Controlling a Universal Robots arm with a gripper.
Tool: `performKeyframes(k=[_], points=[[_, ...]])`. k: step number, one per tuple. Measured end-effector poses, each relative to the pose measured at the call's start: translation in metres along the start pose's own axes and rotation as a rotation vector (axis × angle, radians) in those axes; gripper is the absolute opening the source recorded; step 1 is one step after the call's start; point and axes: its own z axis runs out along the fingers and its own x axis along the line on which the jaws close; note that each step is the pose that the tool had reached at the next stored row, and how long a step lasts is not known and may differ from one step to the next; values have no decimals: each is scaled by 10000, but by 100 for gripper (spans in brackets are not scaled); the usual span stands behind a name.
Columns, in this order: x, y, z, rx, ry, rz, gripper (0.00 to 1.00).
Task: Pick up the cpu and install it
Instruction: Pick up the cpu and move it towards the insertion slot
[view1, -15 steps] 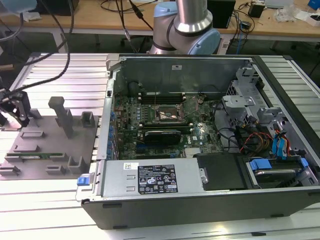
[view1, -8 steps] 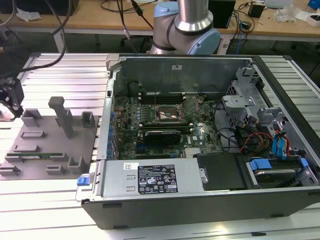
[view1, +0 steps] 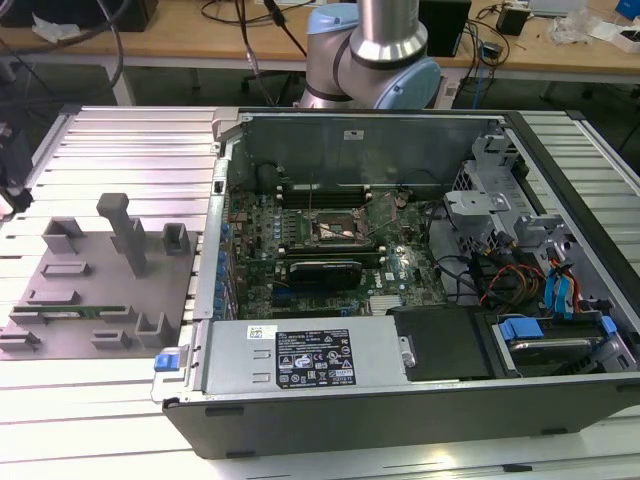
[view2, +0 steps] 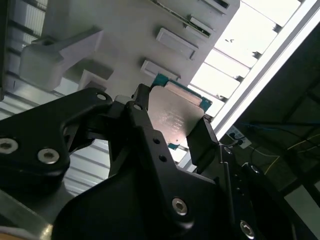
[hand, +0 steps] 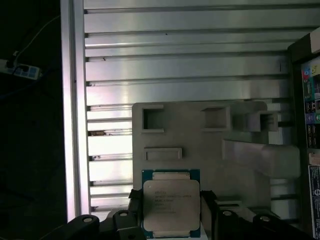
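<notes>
End effector (hand: 171, 200) closed on the cpu (hand: 171, 207). One black finger (hand: 207, 202) presses each of two opposite edges. The chip sits squarely between the tips, with its silver metal top facing the camera and a thin green border showing around it.

In the second wrist view the same grip is seen from a slant. The cpu (view2: 175, 117) is tilted in frame and clamped by the end effector (view2: 172, 120), with a finger (view2: 200, 142) against its far edge.

In both wrist views the gray tray (hand: 200, 150) with its raised pockets lies behind the chip, resting on the ribbed aluminium worktop (hand: 175, 70). I cannot tell whether the chip touches the tray.

The exterior view adds the wider layout:
- The open computer case (view1: 420, 140) lies flat on the worktop (view1: 120, 130).
- The tray (view1: 90, 290) is at 9 o'clock from the case, toward the exterior view's left.
- A green memory stick (view1: 70, 312) lies near the tray's 7 o'clock corner.
- The arm (view1: 385, 40) rises at 12 o'clock from the case.
- The black socket (view1: 335, 228) sits mid-board.
- The power supply (view1: 300, 360) is at 6 o'clock from the socket.
</notes>
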Motion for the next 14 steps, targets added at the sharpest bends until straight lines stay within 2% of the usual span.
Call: performKeyframes(k=[4,12,14], points=[[-4,13,-163,0,-1,0,55],[-14,61,-552,0,-10,0,55],[-16,67,-603,0,-11,-1,55]])
